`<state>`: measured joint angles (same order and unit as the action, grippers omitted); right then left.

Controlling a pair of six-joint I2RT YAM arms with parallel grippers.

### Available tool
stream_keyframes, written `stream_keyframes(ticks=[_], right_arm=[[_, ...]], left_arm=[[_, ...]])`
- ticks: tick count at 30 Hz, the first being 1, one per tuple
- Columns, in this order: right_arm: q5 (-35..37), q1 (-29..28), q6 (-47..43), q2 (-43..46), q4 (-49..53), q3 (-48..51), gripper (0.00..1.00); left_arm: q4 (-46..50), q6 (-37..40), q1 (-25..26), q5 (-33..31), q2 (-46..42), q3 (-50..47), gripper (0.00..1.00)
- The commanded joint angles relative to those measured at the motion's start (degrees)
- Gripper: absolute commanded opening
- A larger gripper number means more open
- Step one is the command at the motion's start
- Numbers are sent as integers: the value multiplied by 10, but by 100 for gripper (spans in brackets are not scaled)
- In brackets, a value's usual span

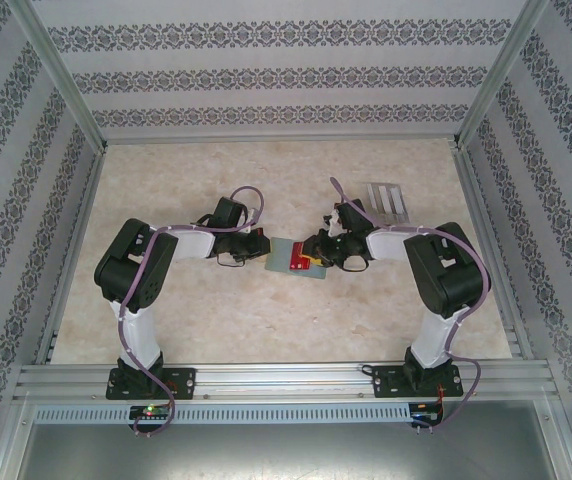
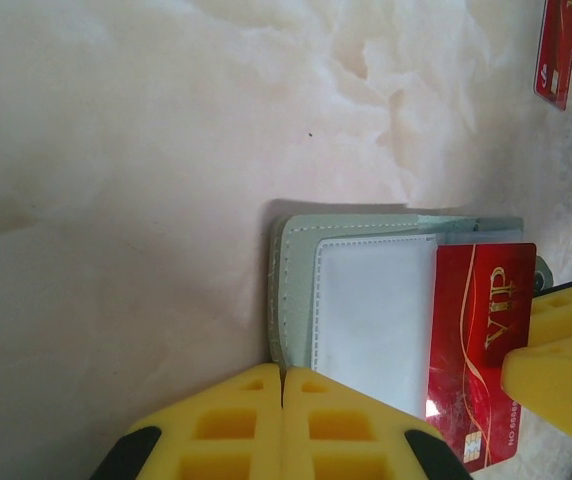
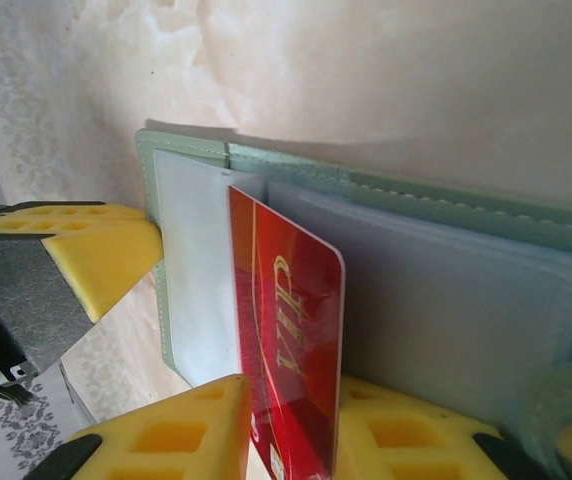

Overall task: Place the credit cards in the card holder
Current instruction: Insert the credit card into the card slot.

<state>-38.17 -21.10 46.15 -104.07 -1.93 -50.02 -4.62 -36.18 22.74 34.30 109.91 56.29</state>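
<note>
Yellow pads of my right gripper (image 3: 294,392) sit at the bottom of the right wrist view. They are parted a little, and the red VIP card (image 3: 286,290) stands slanted between them; whether either pad bears on it I cannot tell. Its far edge meets the mouth of the frosted pocket (image 3: 196,270) on the card holder (image 3: 436,290), which lies open on the table (image 2: 116,150), centre-right in the left wrist view. My left gripper (image 2: 283,378) is clenched with the holder's left edge in that view between its pads, seemingly pinning it. I judge the card light, stiff and glossy, so apt to slip; I would take it flat on both faces at its trailing long edge. The holder looks soft and light, liable to skid unless held at its stitched rim. A second red card (image 2: 561,50) lies at the upper right, well apart.
</note>
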Motion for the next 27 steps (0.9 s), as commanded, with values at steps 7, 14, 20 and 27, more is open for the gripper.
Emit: stream_keyframes(ticks=[7,14,20,27], right_arm=[[6,3,-3,-1,13,13,8],[-9,2,12,-16,-10,10,1],[-42,3,38,-14,-57,21,0],[-56,4,60,-32,-98,26,1]], left_arm=[[48,13,5,-14,32,0,0],[51,14,5,-15,34,2,0],[57,14,5,-26,33,2,0],[52,12,5,-25,31,0,0]])
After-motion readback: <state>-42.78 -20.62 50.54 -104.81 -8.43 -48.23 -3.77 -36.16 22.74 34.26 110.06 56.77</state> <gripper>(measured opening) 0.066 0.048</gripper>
